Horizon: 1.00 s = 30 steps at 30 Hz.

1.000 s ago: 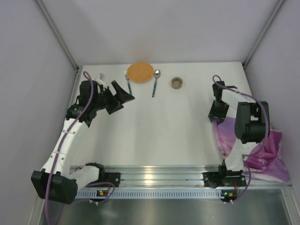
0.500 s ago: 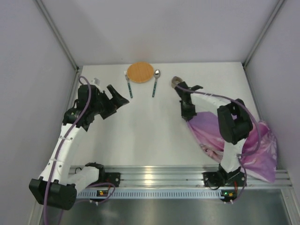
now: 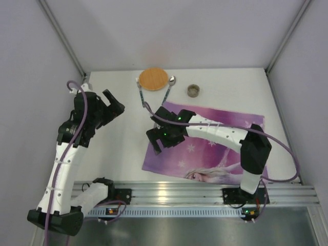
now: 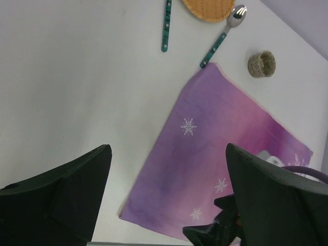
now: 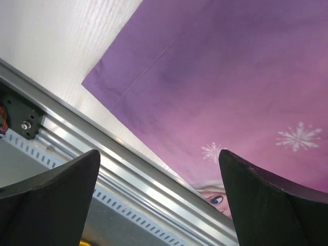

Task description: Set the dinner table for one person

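Top: dinner table (image 3: 128,138) fills the floor; placemat (image 3: 215,148) flat on it, my right gripper (image 3: 155,142) over its left edge.
Left wrist: left gripper (image 4: 168,148) spread wide, empty.
Right wrist: fingers (image 5: 61,179) wide, nothing held.

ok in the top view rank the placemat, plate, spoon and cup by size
1. placemat
2. plate
3. spoon, long but thin
4. cup
Spoon and cup look close in area, so their order is unsure.
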Motion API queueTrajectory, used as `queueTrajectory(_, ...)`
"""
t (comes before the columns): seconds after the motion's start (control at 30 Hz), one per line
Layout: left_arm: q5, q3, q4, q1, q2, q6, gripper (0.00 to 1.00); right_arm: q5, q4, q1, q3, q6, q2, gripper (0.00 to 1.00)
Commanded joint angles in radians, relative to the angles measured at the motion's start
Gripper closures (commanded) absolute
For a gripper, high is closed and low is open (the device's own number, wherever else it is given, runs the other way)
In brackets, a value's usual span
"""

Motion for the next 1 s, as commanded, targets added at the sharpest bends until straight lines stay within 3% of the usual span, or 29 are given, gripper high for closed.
queueTrajectory(0.0,0.093,-0.052,0.045,-0.002,0.053,0.047,0.01,0.049,-0.028,-0.023,-0.006,-0.015,-0.186,0.0)
queueTrajectory(0.13,0.293,-0.149,0.211,-0.059,0.162,0.033,0.02,0.116,-0.072,-0.072,-0.061,0.004,-0.335,0.0)
queueTrajectory(0.23,0.255,-0.163,0.308,-0.203,0.278,0.041,0.01,0.15,-0.092,-0.153,-0.124,0.025,-0.454,0.0)
queueTrajectory(0.33,0.238,-0.109,0.284,-0.281,0.471,0.044,0.02,0.133,-0.098,-0.262,-0.197,0.034,-0.552,0.0)
queueTrajectory(0.43,0.25,-0.069,0.28,-0.3,0.627,0.098,0.02,0.116,-0.118,-0.339,-0.236,0.02,-0.609,0.0)
queueTrajectory(0.73,0.275,-0.089,0.392,-0.295,0.788,0.182,0.03,0.152,-0.226,-0.374,-0.244,0.007,-0.71,0.0)
queueTrajectory(0.97,0.405,-0.153,0.493,-0.318,0.855,0.156,0.31,0.166,-0.253,-0.38,-0.277,0.02,-0.744,0.0)
